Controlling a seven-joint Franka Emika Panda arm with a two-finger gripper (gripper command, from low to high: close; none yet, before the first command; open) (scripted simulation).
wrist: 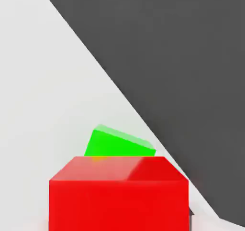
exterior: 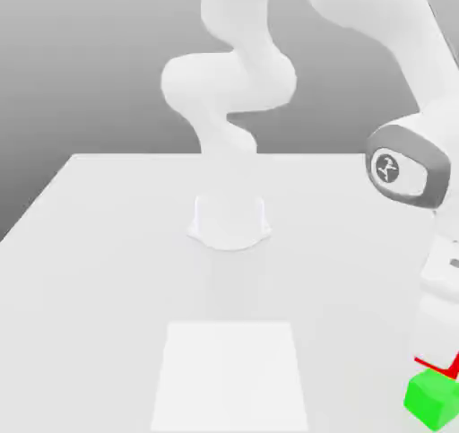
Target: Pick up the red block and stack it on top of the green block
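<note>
White table (exterior: 108,270) against a plain grey backdrop (exterior: 81,55).

A white table (exterior: 108,270) bears a paler square patch (exterior: 230,373).

White table (exterior: 108,270), flat and matte, its far edge running straight across under a grey backdrop; robot's round base (exterior: 229,220) seated on it toward the far middle; a paler rectangular patch (exterior: 231,373) marked on the surface at 6 o'clock of the base, near the front; green block (exterior: 432,399) resting on the table at about 4 o'clock of the base, close to the table's edge in the hand view (wrist: 119,144).
</note>
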